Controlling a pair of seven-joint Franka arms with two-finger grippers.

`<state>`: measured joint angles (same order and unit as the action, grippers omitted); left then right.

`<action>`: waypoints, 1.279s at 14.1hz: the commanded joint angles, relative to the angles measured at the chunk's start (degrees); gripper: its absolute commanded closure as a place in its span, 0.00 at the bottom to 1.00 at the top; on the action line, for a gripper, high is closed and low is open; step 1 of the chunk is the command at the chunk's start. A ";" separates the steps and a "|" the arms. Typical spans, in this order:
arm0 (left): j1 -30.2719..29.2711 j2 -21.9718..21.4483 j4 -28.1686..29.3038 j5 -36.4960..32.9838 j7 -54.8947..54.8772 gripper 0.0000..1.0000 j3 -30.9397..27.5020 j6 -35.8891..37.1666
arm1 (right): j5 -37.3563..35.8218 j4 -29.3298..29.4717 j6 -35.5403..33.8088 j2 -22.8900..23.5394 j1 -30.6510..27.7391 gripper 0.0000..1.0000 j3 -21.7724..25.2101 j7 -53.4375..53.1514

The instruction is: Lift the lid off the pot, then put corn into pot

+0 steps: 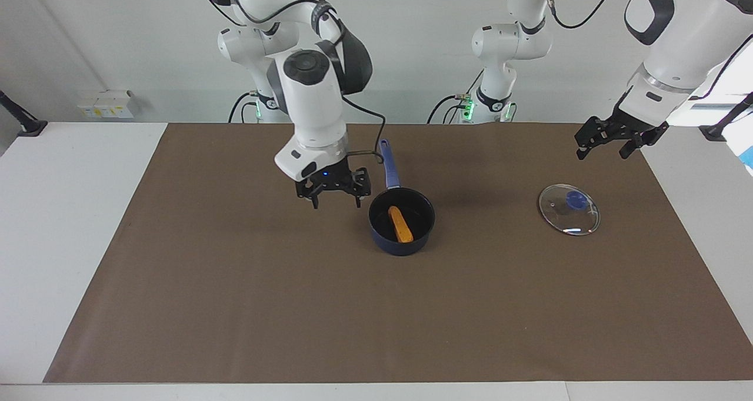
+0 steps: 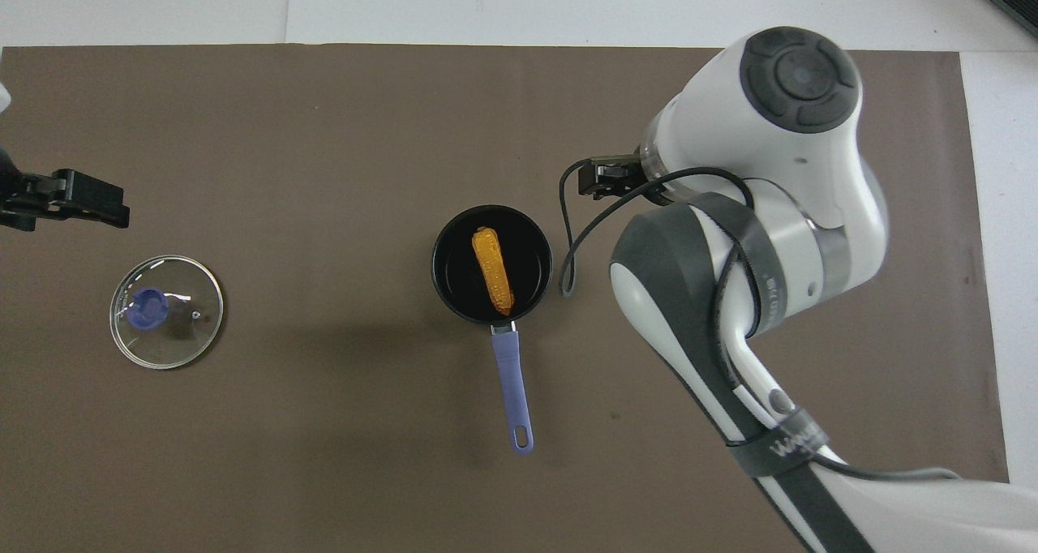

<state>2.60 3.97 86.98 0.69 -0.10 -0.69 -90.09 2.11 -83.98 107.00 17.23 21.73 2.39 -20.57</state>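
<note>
The navy pot (image 1: pixel 400 249) stands mid-table, its long blue handle (image 1: pixel 388 166) pointing toward the robots. It also shows in the overhead view (image 2: pixel 439 271). The orange-yellow corn (image 1: pixel 400 224) lies inside the pot, also seen from overhead (image 2: pixel 492 271). The glass lid (image 1: pixel 569 210) with its blue knob lies flat on the mat toward the left arm's end, apart from the pot, also in the overhead view (image 2: pixel 166 312). My right gripper (image 1: pixel 336 203) hangs open and empty just beside the pot, partly hidden by its arm from overhead (image 2: pixel 608 177). My left gripper (image 1: pixel 603 149) (image 2: pixel 93 204) is open and empty, raised over the mat beside the lid.
A brown mat (image 1: pixel 235 307) covers most of the white table (image 1: pixel 59 213). A black cable loop (image 2: pixel 568 237) hangs from the right wrist close to the pot's rim. A small white box (image 1: pixel 106 104) sits at the table's back edge at the right arm's end.
</note>
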 commanded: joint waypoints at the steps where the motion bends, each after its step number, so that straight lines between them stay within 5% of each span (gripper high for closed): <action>1: 0.30 -0.36 -0.41 -0.60 -0.43 0.00 -0.10 1.23 | -0.53 -1.71 -4.23 -4.91 -4.49 0.00 -0.72 5.17; 10: -0.06 -0.45 -0.32 -0.52 -1.31 0.00 -0.10 1.41 | -0.62 0.66 -17.34 -13.53 -12.49 0.00 -0.55 10.19; 18: 0.38 -0.72 -0.06 -0.52 -1.22 0.00 -0.28 1.32 | -0.80 -2.04 -22.01 -18.89 -16.71 0.00 -0.55 15.30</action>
<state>2.61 3.91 86.98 0.69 -0.80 -0.72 -89.87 1.19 -83.43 85.26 -0.29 6.80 2.48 -6.63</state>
